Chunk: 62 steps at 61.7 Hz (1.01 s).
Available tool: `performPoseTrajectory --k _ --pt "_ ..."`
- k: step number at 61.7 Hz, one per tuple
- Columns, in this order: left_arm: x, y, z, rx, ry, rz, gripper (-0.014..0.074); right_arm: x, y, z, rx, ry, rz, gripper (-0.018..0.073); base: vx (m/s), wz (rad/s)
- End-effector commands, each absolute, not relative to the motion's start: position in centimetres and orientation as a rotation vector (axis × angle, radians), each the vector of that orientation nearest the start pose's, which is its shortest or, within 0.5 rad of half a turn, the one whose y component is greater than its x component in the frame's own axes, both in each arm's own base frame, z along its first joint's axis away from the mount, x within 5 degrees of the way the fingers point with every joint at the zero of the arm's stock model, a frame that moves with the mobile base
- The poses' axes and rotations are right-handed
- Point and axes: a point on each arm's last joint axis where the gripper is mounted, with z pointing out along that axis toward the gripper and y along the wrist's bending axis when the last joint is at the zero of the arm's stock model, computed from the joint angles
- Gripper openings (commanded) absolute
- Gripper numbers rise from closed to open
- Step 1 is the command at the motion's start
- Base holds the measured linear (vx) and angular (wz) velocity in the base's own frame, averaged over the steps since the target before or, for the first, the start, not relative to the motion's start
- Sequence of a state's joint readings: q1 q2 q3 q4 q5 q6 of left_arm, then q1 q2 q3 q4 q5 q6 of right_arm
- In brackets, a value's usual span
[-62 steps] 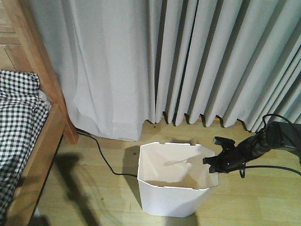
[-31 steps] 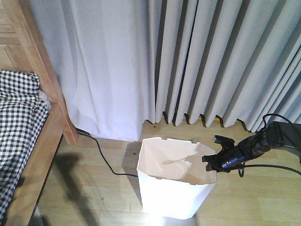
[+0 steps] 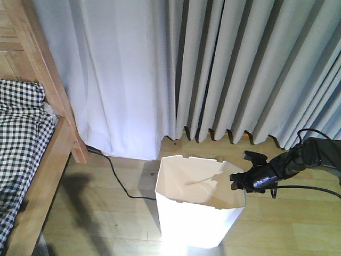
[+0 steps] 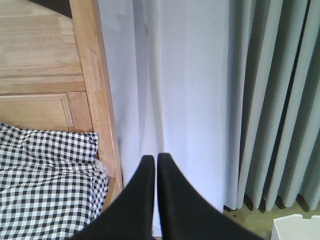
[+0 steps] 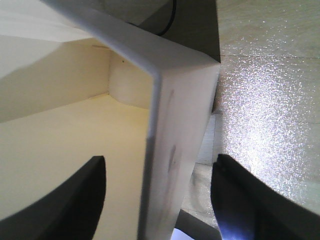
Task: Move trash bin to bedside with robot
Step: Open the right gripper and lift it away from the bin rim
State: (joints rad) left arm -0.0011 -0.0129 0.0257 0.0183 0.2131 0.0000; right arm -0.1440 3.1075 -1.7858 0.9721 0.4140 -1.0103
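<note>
White thin-walled plastic trash bin (image 3: pixel 194 213): cream interior, angular notched rim, sides tapering to the base; upright on pale wood floor (image 3: pixel 106 213), right of the light wooden bed frame with black-and-white checked bedding (image 3: pixel 32 133), before grey pleated curtains (image 3: pixel 240 69).

Black right gripper (image 3: pixel 242 178): fingers spread, straddling the bin's right wall without touching.

Black left gripper (image 4: pixel 152 165): fingertips pressed together, empty.

Bare floor (image 3: pixel 101 213) between bed frame (image 3: pixel 50 154) and trash bin (image 3: pixel 194 221); cable (image 3: pixel 118 181) crossing.
</note>
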Motion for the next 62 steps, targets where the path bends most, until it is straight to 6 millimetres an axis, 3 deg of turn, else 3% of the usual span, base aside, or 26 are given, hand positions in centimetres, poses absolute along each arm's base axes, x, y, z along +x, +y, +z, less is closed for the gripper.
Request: performPoseTrajectory --k 1,9,19,32,50,62 --pt "5.6 0.0 18.6 0.013 1.646 0.010 -0.0006 42.4 -3.2 -18.4 0.021 2.890 0.489 0.0459 0.00 0.00" --pt "5.6 0.0 18.6 0.013 1.646 0.010 -0.0006 42.3 -3.4 -16.7 -0.095 2.879 0.396 0.0459 0.00 0.00" --pt "5.6 0.0 18.6 0.013 1.646 0.010 -0.0006 41.3 -3.5 -13.3 -0.060 2.832 0.090 0.0459 0.00 0.00" --pt "5.6 0.0 18.6 0.013 1.646 0.010 -0.0006 39.3 -1.1 -8.6 -0.240 2.829 0.024 0.0459 0.00 0.00" --pt "5.6 0.0 18.6 0.013 1.646 0.010 -0.0006 37.1 -0.7 1.7 -0.208 2.707 -0.034 0.0459 0.00 0.00" --pt "5.6 0.0 18.6 0.013 1.646 0.010 -0.0006 34.5 -0.6 8.7 -0.214 2.601 -0.018 0.0459 0.00 0.00"
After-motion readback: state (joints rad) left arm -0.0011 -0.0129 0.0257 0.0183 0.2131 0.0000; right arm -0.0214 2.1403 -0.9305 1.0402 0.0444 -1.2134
